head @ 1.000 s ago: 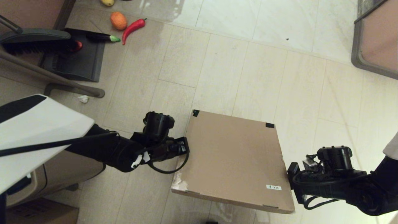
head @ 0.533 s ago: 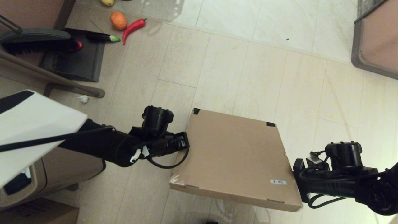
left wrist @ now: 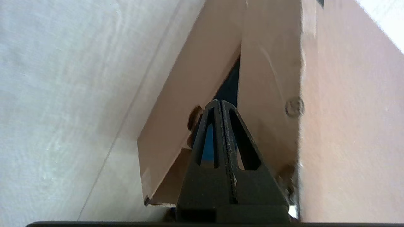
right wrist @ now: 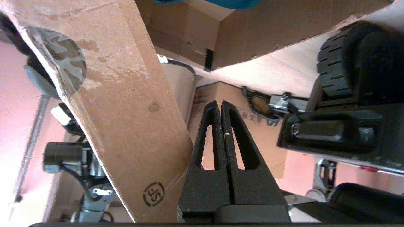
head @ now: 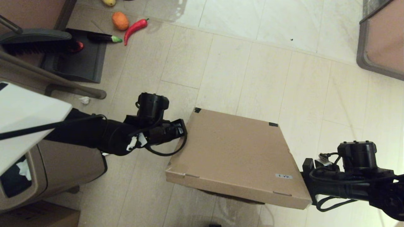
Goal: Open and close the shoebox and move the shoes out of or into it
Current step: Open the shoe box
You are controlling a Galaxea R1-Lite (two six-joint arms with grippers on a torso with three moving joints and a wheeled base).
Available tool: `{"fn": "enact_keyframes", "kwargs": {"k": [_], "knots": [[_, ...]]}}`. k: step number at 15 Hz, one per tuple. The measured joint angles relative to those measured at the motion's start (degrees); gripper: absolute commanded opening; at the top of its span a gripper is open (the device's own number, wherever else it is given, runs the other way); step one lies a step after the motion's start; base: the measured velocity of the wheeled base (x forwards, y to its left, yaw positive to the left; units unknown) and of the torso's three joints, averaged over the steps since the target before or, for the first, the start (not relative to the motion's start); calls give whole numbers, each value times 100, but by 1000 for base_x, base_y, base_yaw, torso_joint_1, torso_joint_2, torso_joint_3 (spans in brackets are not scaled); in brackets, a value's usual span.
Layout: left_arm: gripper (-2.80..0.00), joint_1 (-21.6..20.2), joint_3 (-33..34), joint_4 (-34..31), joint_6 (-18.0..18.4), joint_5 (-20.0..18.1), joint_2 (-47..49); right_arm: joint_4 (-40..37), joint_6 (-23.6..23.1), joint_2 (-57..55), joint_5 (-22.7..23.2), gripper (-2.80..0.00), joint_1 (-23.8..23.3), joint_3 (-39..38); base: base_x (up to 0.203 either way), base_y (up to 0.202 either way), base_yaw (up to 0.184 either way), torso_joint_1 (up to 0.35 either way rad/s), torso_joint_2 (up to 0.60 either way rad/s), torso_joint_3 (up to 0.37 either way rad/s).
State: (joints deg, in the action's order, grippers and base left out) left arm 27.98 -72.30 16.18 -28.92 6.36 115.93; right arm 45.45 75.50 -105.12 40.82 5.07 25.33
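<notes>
I have both claws clenched empty under the lid [head: 235,148]: left claw [head: 184,128] at its left edge, right claw [head: 305,171] at its right, box [left wrist: 176,104] between them.

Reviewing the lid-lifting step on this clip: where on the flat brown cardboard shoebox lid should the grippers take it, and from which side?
Probably at the lid's two side edges near the raised front, each arm from its own side. The flat brown cardboard shoebox has a wide lid hinged at the black-taped far edge, its front already lifted. The left gripper, fingers shut, sits in the gap under the left flap; the right gripper, also shut, is under the right edge.
</notes>
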Motion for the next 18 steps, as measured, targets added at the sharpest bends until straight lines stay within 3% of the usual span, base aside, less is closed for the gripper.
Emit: {"fn": "enact_keyframes", "kwargs": {"k": [6,12,18], "knots": [[-280,-230,-370,20,0,393,-22,-141,120,191,45,-280,-16,-32,0,0,0,0,0,0],[-280,-582,-563,65,0,823,27,-168,688,549,353,-280,-257,57,0,0,0,0,0,0],[-280,-778,-556,53,-7,800,46,-157,1650,832,679,-280,-606,683,0,0,0,0,0,0]]}}
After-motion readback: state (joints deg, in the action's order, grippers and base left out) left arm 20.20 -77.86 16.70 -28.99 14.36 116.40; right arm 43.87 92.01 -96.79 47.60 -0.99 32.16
